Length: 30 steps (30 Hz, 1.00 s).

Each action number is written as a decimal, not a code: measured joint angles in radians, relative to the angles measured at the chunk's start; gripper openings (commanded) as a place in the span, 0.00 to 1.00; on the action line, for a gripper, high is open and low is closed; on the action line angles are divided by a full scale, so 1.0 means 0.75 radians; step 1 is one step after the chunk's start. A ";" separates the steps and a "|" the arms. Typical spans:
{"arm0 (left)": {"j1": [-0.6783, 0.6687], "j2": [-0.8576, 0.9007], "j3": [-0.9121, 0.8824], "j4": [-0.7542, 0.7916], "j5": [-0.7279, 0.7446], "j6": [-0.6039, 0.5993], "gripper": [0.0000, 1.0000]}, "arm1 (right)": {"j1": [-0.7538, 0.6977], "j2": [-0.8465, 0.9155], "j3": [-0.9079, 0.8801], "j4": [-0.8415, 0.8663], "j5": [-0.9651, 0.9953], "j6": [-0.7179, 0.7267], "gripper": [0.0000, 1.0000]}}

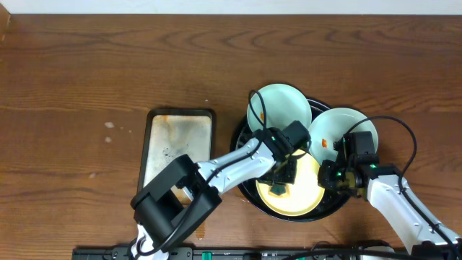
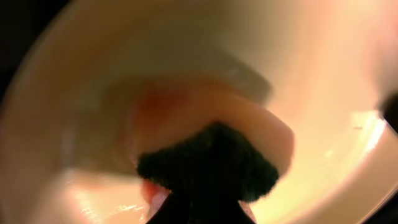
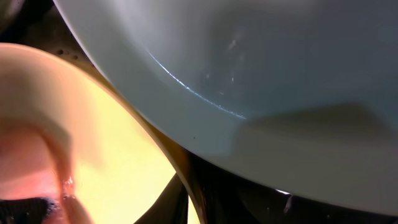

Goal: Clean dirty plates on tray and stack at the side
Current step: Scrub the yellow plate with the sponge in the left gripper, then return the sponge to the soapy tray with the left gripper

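Note:
The black round tray (image 1: 245, 144) holds three plates. Two mint-blue plates (image 1: 279, 108) (image 1: 346, 130) lie at its back; the right one has an orange smear. The yellow plate (image 1: 307, 195) lies at the front. My left gripper (image 1: 283, 177) is shut on a sponge (image 1: 278, 190) with a dark green pad and presses it inside the yellow plate. In the left wrist view the sponge (image 2: 208, 165) sits against the plate (image 2: 323, 81), with an orange smear just behind it. My right gripper (image 1: 330, 177) is closing on the yellow plate's right rim (image 3: 180, 168), under a mint plate (image 3: 280, 62).
A rectangular orange-stained metal tray (image 1: 179, 141) lies on the wooden table (image 1: 86, 87) left of the black tray. My left arm crosses from the front left over the black tray's left side. The black tray's floor (image 3: 261, 202) shows below the mint plate.

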 measured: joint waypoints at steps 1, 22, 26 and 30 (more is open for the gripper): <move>0.019 0.008 0.006 -0.034 0.012 -0.013 0.08 | -0.001 0.000 -0.001 0.001 -0.001 0.000 0.11; 0.153 -0.010 0.147 -0.449 -0.141 -0.024 0.08 | 0.015 0.000 -0.004 0.000 -0.049 0.000 0.04; 0.172 -0.128 0.146 -0.509 -0.298 -0.024 0.08 | 0.015 0.000 -0.004 -0.001 -0.036 0.000 0.01; 0.185 -0.267 0.146 -0.540 -0.394 -0.024 0.08 | 0.015 -0.001 -0.003 -0.007 -0.035 0.000 0.01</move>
